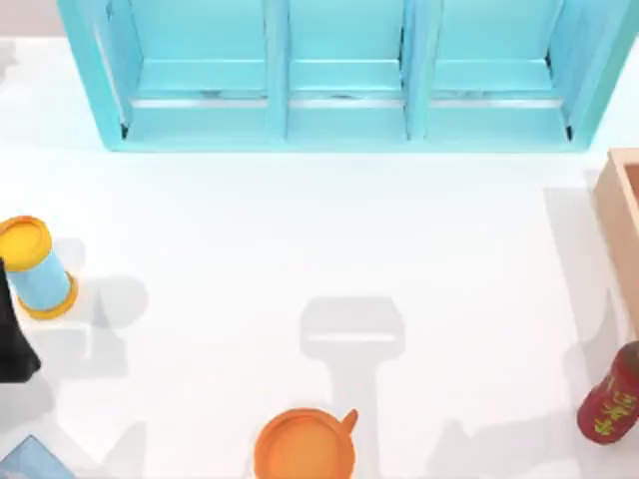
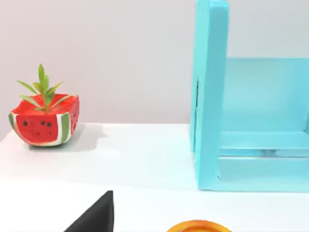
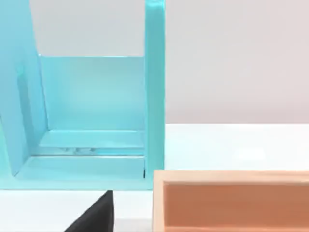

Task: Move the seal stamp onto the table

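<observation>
The seal stamp is out of view. The white table (image 1: 300, 249) spreads wide in front of a turquoise shelf cabinet (image 1: 339, 80). At the table's left edge in the top view is a black part of my left arm (image 1: 12, 334). A black wedge of my left gripper (image 2: 96, 217) pokes in at the edge of the left wrist view, facing the cabinet's side wall (image 2: 210, 96). A like black wedge of my right gripper (image 3: 96, 215) shows in the right wrist view, beside the cabinet (image 3: 91, 121) and a light-wood box (image 3: 231, 200).
A yellow-capped blue can (image 1: 38, 267) lies at the left. An orange cup (image 1: 305, 444) stands at the front middle, a red bottle with yellow characters (image 1: 611, 394) at the front right, and the wood box (image 1: 624, 225) at the right edge. A watermelon planter (image 2: 44, 118) sits farther back.
</observation>
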`<state>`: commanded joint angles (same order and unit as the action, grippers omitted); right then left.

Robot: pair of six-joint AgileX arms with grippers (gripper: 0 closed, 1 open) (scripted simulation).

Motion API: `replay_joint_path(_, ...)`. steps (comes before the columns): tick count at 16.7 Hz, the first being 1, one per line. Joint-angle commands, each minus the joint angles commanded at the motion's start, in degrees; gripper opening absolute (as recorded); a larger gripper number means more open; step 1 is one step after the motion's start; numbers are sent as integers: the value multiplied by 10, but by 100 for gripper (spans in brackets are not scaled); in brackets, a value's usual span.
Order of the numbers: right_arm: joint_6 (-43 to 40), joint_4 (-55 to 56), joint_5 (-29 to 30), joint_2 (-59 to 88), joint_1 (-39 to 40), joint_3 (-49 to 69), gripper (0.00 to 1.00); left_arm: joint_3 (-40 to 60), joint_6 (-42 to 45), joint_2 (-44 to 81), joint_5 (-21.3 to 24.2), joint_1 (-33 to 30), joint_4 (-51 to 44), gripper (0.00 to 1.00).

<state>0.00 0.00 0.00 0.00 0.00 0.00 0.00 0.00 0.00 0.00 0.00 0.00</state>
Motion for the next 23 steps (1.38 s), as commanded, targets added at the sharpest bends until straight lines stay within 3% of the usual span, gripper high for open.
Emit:
replay_joint_path(4,-5,-18,0,19,-6,18,100,0,0,0,0,0,0,100)
replay_joint_path(8,-33,-115,0,128,-34,117,100,0,0,0,0,0,0,100)
replay_joint_path(23,-182,-646,0,837,-185,661,100,0,0,0,0,0,0,100)
